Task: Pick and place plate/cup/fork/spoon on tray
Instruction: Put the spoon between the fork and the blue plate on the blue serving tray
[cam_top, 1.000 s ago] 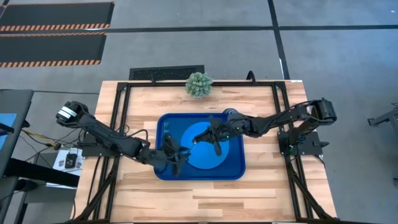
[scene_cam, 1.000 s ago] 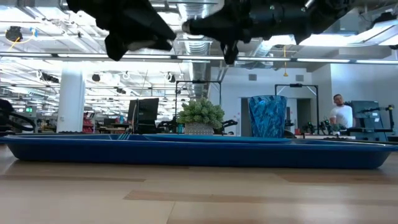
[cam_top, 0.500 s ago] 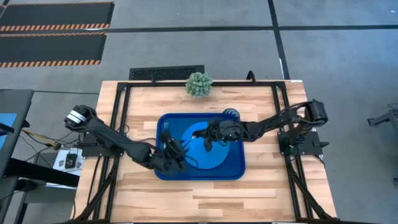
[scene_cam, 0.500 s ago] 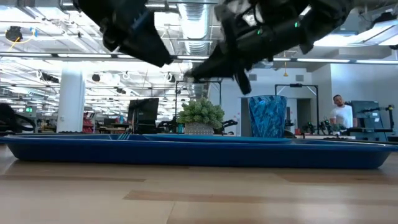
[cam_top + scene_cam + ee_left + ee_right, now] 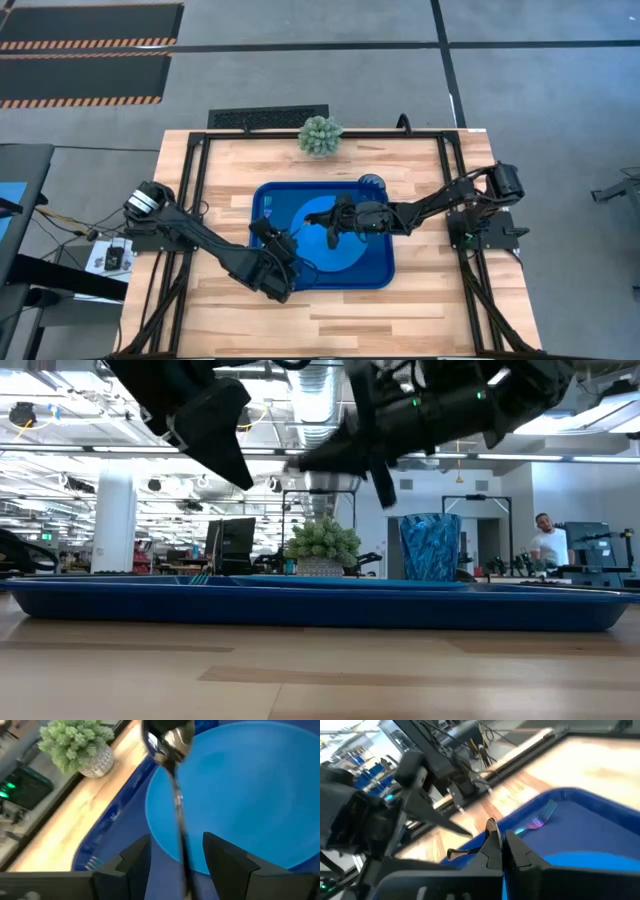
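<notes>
The dark-blue tray (image 5: 380, 275) lies mid-table with the blue plate (image 5: 340, 248) on it. The fork (image 5: 540, 817) lies in the tray near its far left corner. The cup (image 5: 372, 183) stands at the tray's far right corner. My right gripper (image 5: 332, 225) is above the plate, shut on the spoon (image 5: 175, 795). My left gripper (image 5: 285, 252) is open above the tray's left part. Its fingers (image 5: 135, 865) stand on either side of the spoon's handle with a gap on each side. My right gripper pinches the spoon between its two fingers close to the bowl (image 5: 491, 826), which shows just past the fingertips. The fingers come from the table's right, slanting down. The spoon (image 5: 315, 460) is lifted clear above the tray, roughly level. Its handle (image 5: 177, 815) reaches toward my left gripper.
A small potted plant (image 5: 320, 135) stands at the table's far edge, beyond the tray. Bare wood lies near the front edge (image 5: 330, 320) and on both sides of the tray. A person (image 5: 545, 545) stands far off in the room.
My right gripper has come lower over the plate, tipping its fingers downward, with the spoon pointing at my left gripper. My left gripper has come lower, above the tray's left part.
</notes>
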Available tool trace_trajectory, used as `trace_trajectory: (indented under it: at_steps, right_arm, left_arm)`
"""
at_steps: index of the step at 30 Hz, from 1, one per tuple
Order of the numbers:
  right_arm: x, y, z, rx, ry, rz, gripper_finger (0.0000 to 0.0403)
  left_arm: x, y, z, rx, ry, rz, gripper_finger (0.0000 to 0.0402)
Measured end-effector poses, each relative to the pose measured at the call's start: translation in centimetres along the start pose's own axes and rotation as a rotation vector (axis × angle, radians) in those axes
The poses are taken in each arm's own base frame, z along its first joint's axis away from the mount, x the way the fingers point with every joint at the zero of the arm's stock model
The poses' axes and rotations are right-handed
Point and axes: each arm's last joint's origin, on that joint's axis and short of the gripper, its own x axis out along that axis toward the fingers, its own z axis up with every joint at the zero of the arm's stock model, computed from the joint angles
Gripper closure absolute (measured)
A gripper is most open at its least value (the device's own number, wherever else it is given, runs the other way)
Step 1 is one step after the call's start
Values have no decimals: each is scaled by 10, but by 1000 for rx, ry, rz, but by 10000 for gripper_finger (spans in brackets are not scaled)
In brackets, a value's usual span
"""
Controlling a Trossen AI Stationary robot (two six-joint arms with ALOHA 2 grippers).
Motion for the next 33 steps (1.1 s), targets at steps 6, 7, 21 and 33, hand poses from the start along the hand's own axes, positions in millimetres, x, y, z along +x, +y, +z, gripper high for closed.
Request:
trace_trajectory:
  at_steps: [6,7,21,33]
  right_arm:
    - [-4,7,2,-25,-21,6,399]
    - [-4,7,2,-25,-20,4,399]
    - [-6,13,2,-32,-37,57,399]
    - [-5,14,3,-31,-41,57,396]
  left_arm:
    - [0,0,2,-76,-44,22,232]
    - [0,0,3,-83,-46,23,232]
    - [9,3,9,-76,-60,46,295]
    - [7,1,10,-79,-66,32,397]
